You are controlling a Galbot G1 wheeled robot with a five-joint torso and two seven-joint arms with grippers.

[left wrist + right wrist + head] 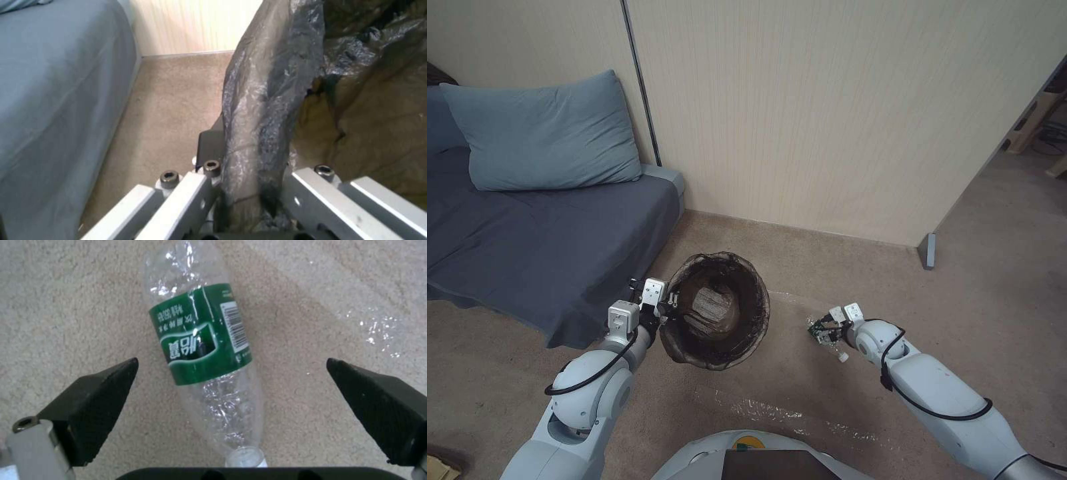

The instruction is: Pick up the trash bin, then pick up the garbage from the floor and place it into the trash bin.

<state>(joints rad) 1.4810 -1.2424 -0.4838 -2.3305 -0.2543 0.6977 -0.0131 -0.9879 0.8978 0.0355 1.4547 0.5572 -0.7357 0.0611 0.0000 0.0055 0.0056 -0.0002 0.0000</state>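
Soft, even indoor light, no hard shadows, just a faint dark patch under the sofa [554,267] edge at left of the head view. That view bends straight lines near its edges. Wet-looking glare streaks on the carpet [800,253] low centre. Left wrist shot is mushy and out of focus up close.

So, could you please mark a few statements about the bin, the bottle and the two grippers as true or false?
1. The left gripper is clamped on the bin rim. True.
2. The right gripper is shut on the bottle. False: its jaws stand open on either side of it.
3. The bottle lies on the carpet. True.
4. The bottle is inside the bin. False: it lies outside, on the robot's right of it.
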